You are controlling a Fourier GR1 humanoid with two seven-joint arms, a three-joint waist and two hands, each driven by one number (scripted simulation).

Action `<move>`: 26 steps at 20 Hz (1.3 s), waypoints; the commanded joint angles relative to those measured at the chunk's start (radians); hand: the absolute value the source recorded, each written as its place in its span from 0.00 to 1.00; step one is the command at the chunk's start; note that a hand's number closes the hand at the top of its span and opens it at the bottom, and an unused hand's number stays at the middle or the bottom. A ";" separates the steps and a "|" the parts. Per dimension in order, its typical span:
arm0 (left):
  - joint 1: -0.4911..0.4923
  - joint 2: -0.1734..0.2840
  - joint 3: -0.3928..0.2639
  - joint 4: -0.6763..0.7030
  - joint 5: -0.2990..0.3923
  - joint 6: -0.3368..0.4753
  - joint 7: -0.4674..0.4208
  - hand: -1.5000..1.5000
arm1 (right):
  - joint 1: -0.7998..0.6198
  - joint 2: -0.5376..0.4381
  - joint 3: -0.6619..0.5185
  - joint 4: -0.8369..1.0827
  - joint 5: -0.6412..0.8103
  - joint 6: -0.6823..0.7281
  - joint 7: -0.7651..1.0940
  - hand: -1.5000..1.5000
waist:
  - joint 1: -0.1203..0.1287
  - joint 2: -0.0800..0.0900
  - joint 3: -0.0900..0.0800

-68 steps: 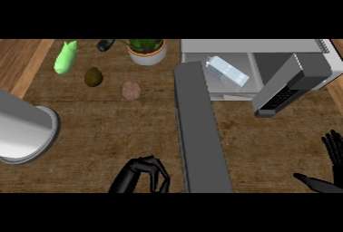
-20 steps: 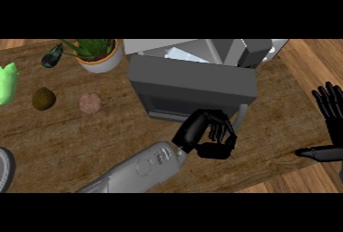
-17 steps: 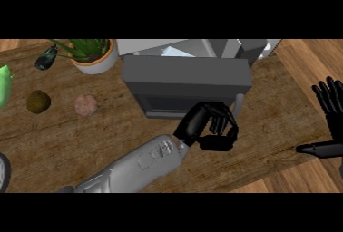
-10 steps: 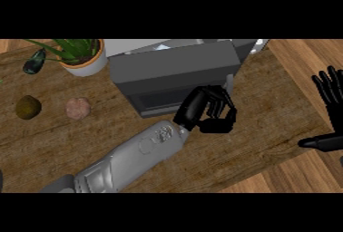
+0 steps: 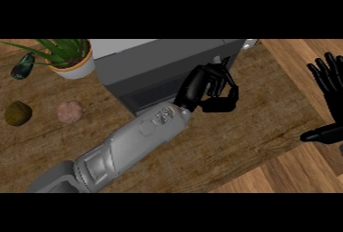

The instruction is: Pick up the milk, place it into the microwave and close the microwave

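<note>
The grey microwave (image 5: 161,61) stands at the counter's back, and its dark door (image 5: 149,94) lies flat against its front. The milk shows nowhere in the head view. My left forearm runs up from the lower left, and my left hand (image 5: 211,88) sits with curled fingers against the door's right end, holding nothing. At the view's right edge, off the counter, my right hand (image 5: 330,84) rests open with its fingers up.
A potted plant (image 5: 67,61) stands left of the microwave, with a dark green bottle-like thing (image 5: 23,67) beside it. A brown round item (image 5: 18,113) and a pinkish one (image 5: 69,112) lie on the counter at the left. The counter's edge runs diagonally at the lower right.
The microwave door, wide open at first with the milk visible inside, now lies closed against the front. My left hand came up from the lower edge and followed the door.
</note>
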 commanded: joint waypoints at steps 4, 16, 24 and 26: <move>-0.073 -0.019 0.019 0.047 0.040 0.018 -0.009 1.00 | -0.033 0.001 0.036 -0.034 -0.050 0.123 0.001 0.00 | -0.028 0.017 0.006; -0.077 -0.019 0.004 0.041 0.078 0.059 -0.027 1.00 | -0.110 -0.049 0.173 -0.216 -0.030 0.253 0.068 1.00 | -0.036 0.015 0.006; -0.077 -0.018 -0.003 0.053 0.095 0.097 -0.037 1.00 | -0.108 -0.052 0.223 -0.330 -0.068 0.264 0.119 1.00 | -0.064 0.008 0.007; -0.078 -0.018 0.002 0.050 0.105 0.110 -0.032 1.00 | -0.096 -0.051 0.239 -0.355 -0.074 0.267 0.131 1.00 | -0.076 0.006 0.007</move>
